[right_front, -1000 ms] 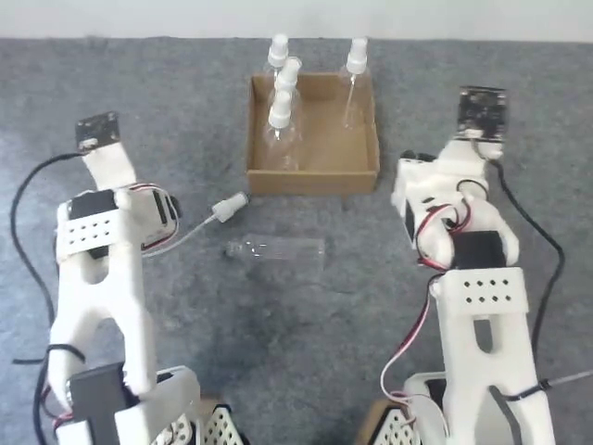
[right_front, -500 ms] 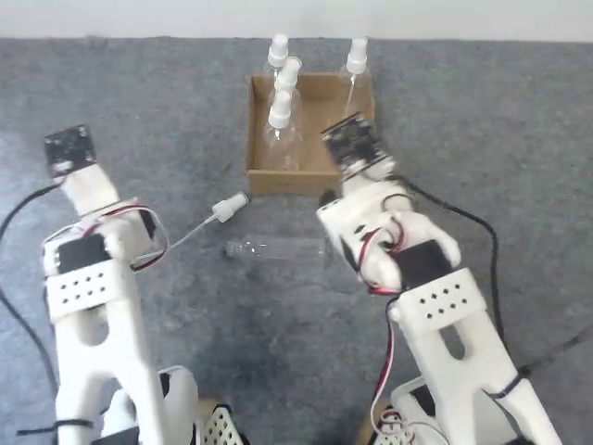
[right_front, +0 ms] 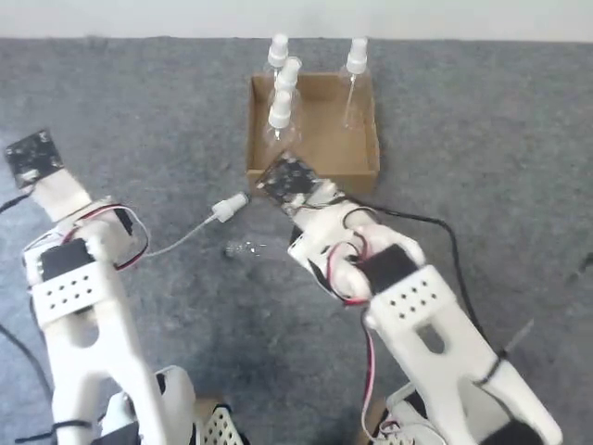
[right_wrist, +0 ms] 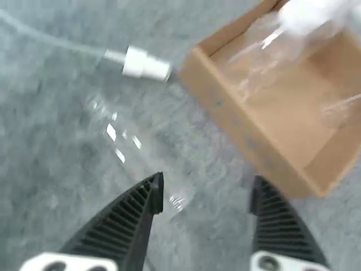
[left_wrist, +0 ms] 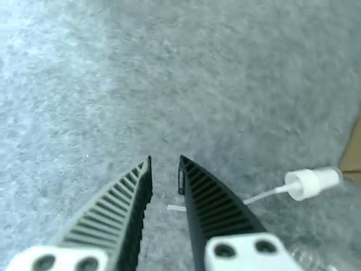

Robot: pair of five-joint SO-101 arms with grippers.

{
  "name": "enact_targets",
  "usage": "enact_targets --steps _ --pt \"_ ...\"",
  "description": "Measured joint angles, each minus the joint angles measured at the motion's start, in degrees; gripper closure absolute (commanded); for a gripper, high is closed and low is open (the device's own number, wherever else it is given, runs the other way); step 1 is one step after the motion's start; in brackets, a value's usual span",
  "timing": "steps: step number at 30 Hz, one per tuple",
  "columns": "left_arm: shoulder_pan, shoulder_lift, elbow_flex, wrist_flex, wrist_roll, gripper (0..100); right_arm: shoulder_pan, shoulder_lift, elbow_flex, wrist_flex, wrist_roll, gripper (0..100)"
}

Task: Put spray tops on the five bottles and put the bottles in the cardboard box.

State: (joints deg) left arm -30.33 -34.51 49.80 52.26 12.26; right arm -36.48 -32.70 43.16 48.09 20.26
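The cardboard box (right_front: pixel 324 139) sits at the far middle of the desk (right_front: pixel 482 120) in the high view. In it we count four capped bottles (right_front: pixel 281 116) standing upright: three crowd the wall on the left arm's side and one stands in the far corner opposite, so bare floor shows along the front wall. The fifth bottle (right_front: pixel 243 248) lies on its side on the desk short of the box; we see its neck end, and the rest is covered by the right arm (right_front: pixel 389 278), which reaches across the middle with its wrist close to the box's front wall. The loose spray top (right_front: pixel 230 206) lies just off the box's near corner, with its tube (right_front: pixel 176 243) trailing toward the left arm (right_front: pixel 79 278). That arm stands off to the side with open desk all around it. In the left wrist view, we find the left pincer (left_wrist: pixel 165 164) set narrow, a slim gap between its fingers and nothing in it, low over the desk. The spray top's tube lies beneath it, and an edge of the box (left_wrist: pixel 355 152) shows beyond. In the right wrist view, the right pincer (right_wrist: pixel 207 183) is spread wide and holds nothing. The fifth bottle (right_wrist: pixel 135 147) lies on the desk beneath it, its base end near one finger (right_wrist: pixel 146 206). The spray top (right_wrist: pixel 145 63) lies just past the bottle's other end, and the box's front wall (right_wrist: pixel 254 135) runs close beside the other finger.
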Motion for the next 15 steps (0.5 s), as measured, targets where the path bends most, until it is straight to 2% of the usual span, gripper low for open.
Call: enact_targets --steps 6,15 --pt "-0.18 2.46 0.00 -0.35 0.09 88 -4.48 7.30 0.00 0.00 4.48 72.0" --pt "-0.09 2.46 0.00 -0.35 0.09 88 -5.45 10.90 0.00 -2.46 6.07 71.9"
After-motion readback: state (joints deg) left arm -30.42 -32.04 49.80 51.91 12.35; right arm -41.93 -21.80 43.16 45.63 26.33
